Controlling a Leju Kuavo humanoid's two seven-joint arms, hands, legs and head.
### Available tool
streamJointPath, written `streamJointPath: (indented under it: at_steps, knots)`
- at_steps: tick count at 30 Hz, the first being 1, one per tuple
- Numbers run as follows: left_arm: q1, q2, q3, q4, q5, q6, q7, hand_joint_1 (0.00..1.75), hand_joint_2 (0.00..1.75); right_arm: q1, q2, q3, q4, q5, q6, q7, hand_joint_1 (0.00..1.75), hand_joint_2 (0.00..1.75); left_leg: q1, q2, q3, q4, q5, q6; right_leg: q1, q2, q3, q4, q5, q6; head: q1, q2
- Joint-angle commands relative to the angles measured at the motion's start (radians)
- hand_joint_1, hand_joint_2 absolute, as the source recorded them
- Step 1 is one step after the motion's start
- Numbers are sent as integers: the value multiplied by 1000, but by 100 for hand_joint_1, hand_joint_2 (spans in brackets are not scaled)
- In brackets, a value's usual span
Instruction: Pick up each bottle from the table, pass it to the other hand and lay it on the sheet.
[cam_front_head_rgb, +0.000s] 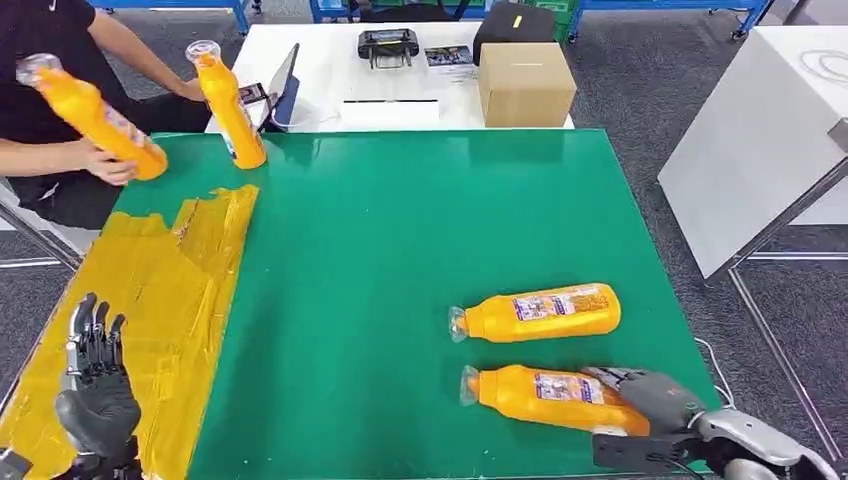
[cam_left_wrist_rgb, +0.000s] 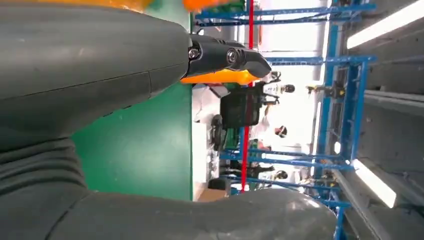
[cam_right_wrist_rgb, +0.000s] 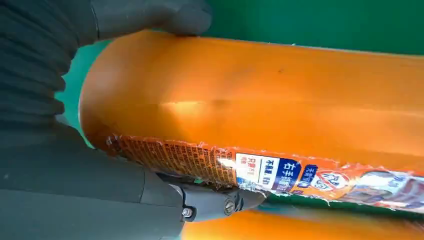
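**Right hand on the near bottle**

The right hand (cam_front_head_rgb: 640, 395) grips the base of the near bottle (cam_front_head_rgb: 545, 395), which lies on the green table (cam_front_head_rgb: 400, 250) at the near right. A second bottle (cam_front_head_rgb: 540, 313) lies just beyond it. The left hand (cam_front_head_rgb: 95, 385) hovers empty, fingers apparently spread, over the yellow sheet (cam_front_head_rgb: 190, 270) at the left.

Left hand (cam_left_wrist_rgb: 150, 120): grey ribbed cover and thick thumb close to the lens, a dark finger (cam_left_wrist_rgb: 227, 56) reaching out, nothing visibly held between them. Green desk (cam_left_wrist_rgb: 145, 150): surface seen between the thumb and the finger; an orange bottle (cam_left_wrist_rgb: 220, 76) shows just beyond the finger, only partly visible. Blue metal racking (cam_left_wrist_rgb: 345, 100): stands well beyond the desk, with bright ceiling strip lights (cam_left_wrist_rgb: 385, 25) near it.
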Motion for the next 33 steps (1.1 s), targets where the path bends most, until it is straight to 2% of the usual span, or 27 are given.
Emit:
streamJointPath:
  at_steps: [1,3,4,6,11,12,15,16,17,21,26,29,33]
  knots:
    - [-45,40,-46,105,13,3,3,0,0,132,-87,58,-76,-79,-63,73,175,175,-1,-3,2,-1,0,0,-1,-2,3,-2,-1,0,0,0]
    - [-46,41,-52,113,18,2,3,0,0,125,-38,69,-47,-85,-110,71,175,175,2,-4,3,-2,0,-1,2,-3,5,-4,0,-1,0,0]
    - [-46,42,-57,117,19,5,3,0,0,100,27,79,-2,-91,-154,52,175,175,2,-4,4,-2,0,-1,2,-3,5,-5,0,-1,0,0]
    - [-43,42,-61,114,20,8,3,0,0,68,63,113,36,-75,-165,53,175,175,3,-1,4,-3,1,-1,3,-1,5,-6,2,-1,0,0]
    - [-43,42,-61,114,20,8,3,0,0,68,63,113,36,-75,-165,53,175,175,3,5,4,-3,1,-1,4,5,3,-5,3,-1,-1,0]
    - [-40,41,-63,125,24,6,3,0,0,63,115,89,52,-100,-229,16,175,175,2,6,5,-2,0,-1,3,6,3,-3,2,-1,0,0]
    - [-28,35,-82,160,60,-16,9,0,0,-32,420,56,186,-90,-348,-116,175,175,5,9,9,-5,1,-1,5,8,4,-7,3,-1,0,0]
    - [-23,25,-89,153,92,-30,51,0,175,-74,536,28,215,-114,-389,-178,175,175,6,11,10,-8,2,-2,7,10,6,-11,6,-2,0,0]
    - [-17,18,-100,144,115,-40,84,0,175,-110,591,26,232,-105,-392,-182,175,175,6,11,9,-6,1,-2,7,10,7,-9,5,-2,1,0]
    - [14,-4,-232,94,232,-75,207,0,175,-287,701,44,320,-96,-334,-182,175,175,7,21,6,-5,1,-3,9,19,1,-5,8,-6,-1,0]
    - [26,9,-272,80,248,-39,208,0,175,-294,703,47,320,-95,-334,-181,175,175,5,16,3,-1,1,-2,7,14,-1,1,4,-4,0,0]
    - [44,11,-343,59,296,-72,244,0,175,-376,773,79,367,-107,-324,-189,175,175,4,15,2,-1,1,-2,5,13,-2,1,3,-4,0,0]
    - [60,34,-437,40,342,-50,269,0,175,-484,855,155,439,-126,-330,-186,175,175,5,20,-1,0,0,-3,6,19,-5,2,5,-4,0,0]
